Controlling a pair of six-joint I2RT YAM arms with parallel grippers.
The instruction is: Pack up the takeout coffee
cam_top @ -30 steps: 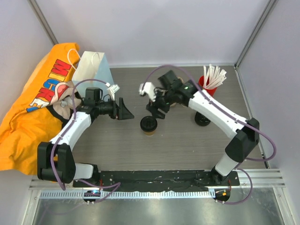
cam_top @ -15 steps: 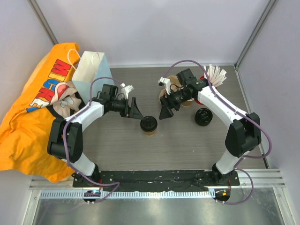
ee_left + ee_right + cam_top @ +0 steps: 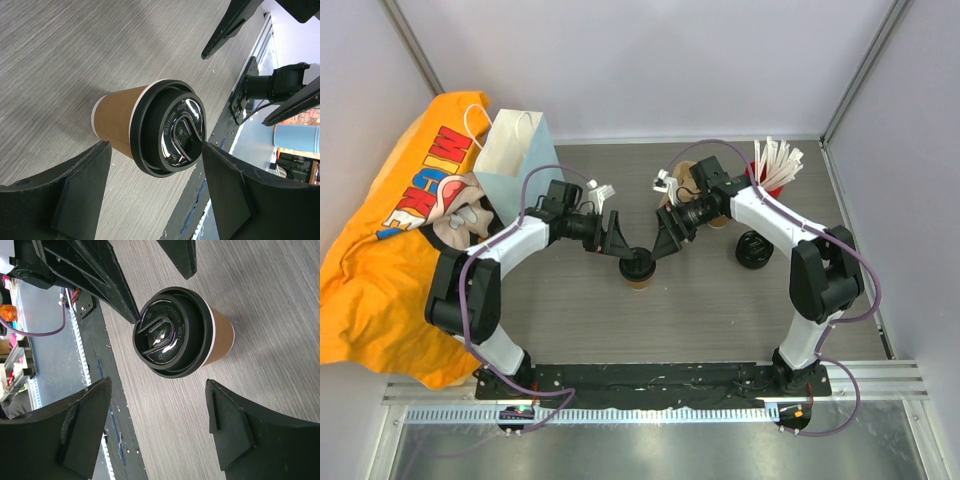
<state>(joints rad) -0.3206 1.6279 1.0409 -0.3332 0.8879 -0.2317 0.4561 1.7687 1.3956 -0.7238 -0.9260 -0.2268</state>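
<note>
Takeout coffee (image 3: pixel 637 268) is standing upright mid-table on the grey wood-grain table (image 3: pixel 720 310), with its black lid (image 3: pixel 172 127) seated on the kraft cup. It is being bracketed by both arms. The left gripper (image 3: pixel 617 240) is being held just up-left of it and the right gripper (image 3: pixel 662 243) just up-right, both angled down at the lid. The left gripper (image 3: pixel 155 149) is being held with jaws wide apart, and in its wrist view the cup is being framed in the gap. Contact can't be told there. The right gripper (image 3: pixel 157 384) is likewise spread, with the lid (image 3: pixel 172 330) being seen past its fingers (image 3: pixel 225 425), clear of them. A pale blue paper bag (image 3: pixel 515 150) is standing at back left, resting against an orange cloth (image 3: pixel 380 260). A loose black lid (image 3: pixel 753 248) is lying right of the right gripper, and a red cup (image 3: pixel 760 180) of white sticks is standing behind it.
</note>
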